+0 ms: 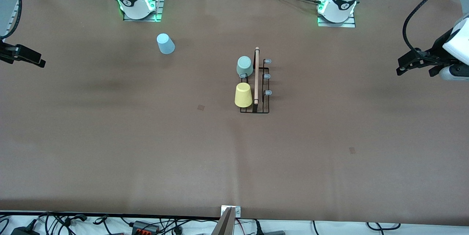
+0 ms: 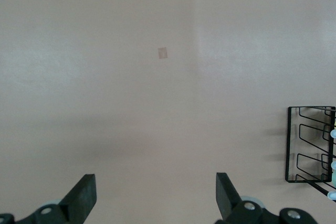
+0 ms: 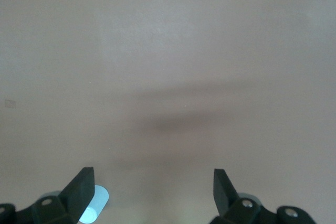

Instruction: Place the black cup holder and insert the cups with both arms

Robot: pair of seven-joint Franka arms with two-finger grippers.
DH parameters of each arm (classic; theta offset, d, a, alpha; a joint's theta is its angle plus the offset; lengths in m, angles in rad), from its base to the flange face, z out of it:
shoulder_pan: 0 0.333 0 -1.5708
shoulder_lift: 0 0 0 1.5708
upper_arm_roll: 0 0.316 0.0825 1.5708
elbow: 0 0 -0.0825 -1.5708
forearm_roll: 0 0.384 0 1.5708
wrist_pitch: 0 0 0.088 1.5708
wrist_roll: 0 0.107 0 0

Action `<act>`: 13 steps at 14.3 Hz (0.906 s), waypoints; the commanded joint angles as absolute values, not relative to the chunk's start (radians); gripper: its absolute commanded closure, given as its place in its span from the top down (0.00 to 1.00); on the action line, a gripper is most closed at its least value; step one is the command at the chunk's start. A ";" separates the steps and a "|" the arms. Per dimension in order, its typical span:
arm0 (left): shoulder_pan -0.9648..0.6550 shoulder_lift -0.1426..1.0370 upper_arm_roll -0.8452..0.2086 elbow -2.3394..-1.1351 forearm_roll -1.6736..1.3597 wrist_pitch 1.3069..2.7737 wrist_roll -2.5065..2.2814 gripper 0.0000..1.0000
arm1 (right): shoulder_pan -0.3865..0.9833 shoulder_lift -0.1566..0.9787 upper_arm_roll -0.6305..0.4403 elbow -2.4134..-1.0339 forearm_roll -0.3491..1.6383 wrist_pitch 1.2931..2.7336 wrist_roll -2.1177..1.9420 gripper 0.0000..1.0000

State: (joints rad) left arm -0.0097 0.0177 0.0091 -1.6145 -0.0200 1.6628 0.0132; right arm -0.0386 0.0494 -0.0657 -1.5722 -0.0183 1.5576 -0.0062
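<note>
A: Where's the black cup holder (image 1: 257,81)?

B: Mid-desk (image 1: 110,136), standing on it, wooden rod (image 1: 256,75) along the top. Sage green cup (image 1: 244,66) and yellow cup (image 1: 243,94) sit upside down on the pegs of the holder's side toward the right arm's end, the yellow one nearer the front camera. Three pale-tipped pegs (image 1: 268,76) on the side toward the left arm's end are bare.

A: Third cup?

B: Light blue cup (image 1: 165,43) stands upside down on the desk, well apart from the holder, toward the right arm's end, farther from the front camera.

A: Claws?

B: Left claw (image 2: 155,195) is spread wide, holding nothing, over bare desk well off the holder toward the left arm's end; the holder's wire base shows at its view's edge. Right claw (image 3: 153,190) is wide too, empty, over the desk at the right arm's end, well apart from the holder, blue cup just beside one finger (image 3: 79,190) in its view.
</note>
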 commanded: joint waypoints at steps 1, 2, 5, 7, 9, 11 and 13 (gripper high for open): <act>-0.008 0.029 0.009 -1.582 -0.041 1.637 0.034 1.00 | -0.084 0.015 0.001 -1.572 -0.026 1.566 0.005 1.00; -0.008 0.029 0.011 -1.582 -0.040 1.637 0.035 1.00 | -0.083 0.006 -0.002 -1.574 -0.025 1.574 0.005 1.00; -0.008 0.029 0.011 -1.582 -0.041 1.637 0.034 1.00 | -0.086 0.011 -0.005 -1.569 -0.025 1.575 -0.011 1.00; -0.009 0.029 0.009 -1.582 -0.040 1.637 0.029 1.00 | -0.092 0.015 -0.008 -1.568 -0.025 1.575 -0.012 1.00; -0.009 0.029 0.009 -1.582 -0.040 1.637 0.029 1.00 | -0.092 0.020 -0.006 -1.545 -0.025 1.575 -0.011 1.00; -0.009 0.029 0.009 -1.582 -0.040 1.637 0.029 1.00 | -0.092 0.034 -0.006 -1.516 -0.026 1.566 -0.012 1.00; -0.009 0.029 0.009 -1.582 -0.040 1.637 0.031 1.00 | -0.091 0.032 -0.006 -1.514 -0.028 1.566 -0.012 1.00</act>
